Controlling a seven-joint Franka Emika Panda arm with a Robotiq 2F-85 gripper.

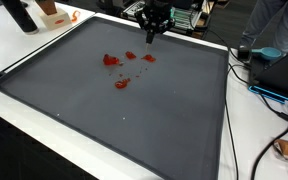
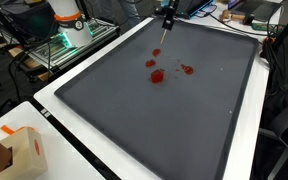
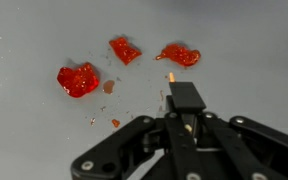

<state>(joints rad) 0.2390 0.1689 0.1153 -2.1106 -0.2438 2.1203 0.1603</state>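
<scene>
- The gripper (image 3: 184,120) fills the bottom of the wrist view, its two dark fingers drawn together, with no gap showing between them.
- The jaws are clenched on a stick (image 3: 184,97), thin, pale and wooden, which is the only thing they hold.
- In the wrist view the stick's long axis runs straight up the picture, away from the camera, with the pale tip leading.
- The tip ends just short of the right blob (image 3: 178,55). Whether it touches the mat I cannot tell.
- Beyond the tip lie two more red blobs (glossy, wet-looking): a middle blob (image 3: 124,50) and a larger left blob (image 3: 78,79), with small red specks between them and the stick.
- In both exterior views the gripper (image 1: 152,22) (image 2: 167,17) hangs over the far part of the mat (image 1: 164,120) (image 2: 154,130), with the stick (image 1: 149,36) (image 2: 163,36) close to upright, tip down and leaning slightly.
- The blobs sit near the middle of the dark grey mat, the closest one near the stick's tip.
- The mat lies on a white table (image 1: 24,60) (image 2: 84,150).
- A cream box (image 2: 22,150) stands on the table at a near corner in an exterior view, well apart from the gripper.
</scene>
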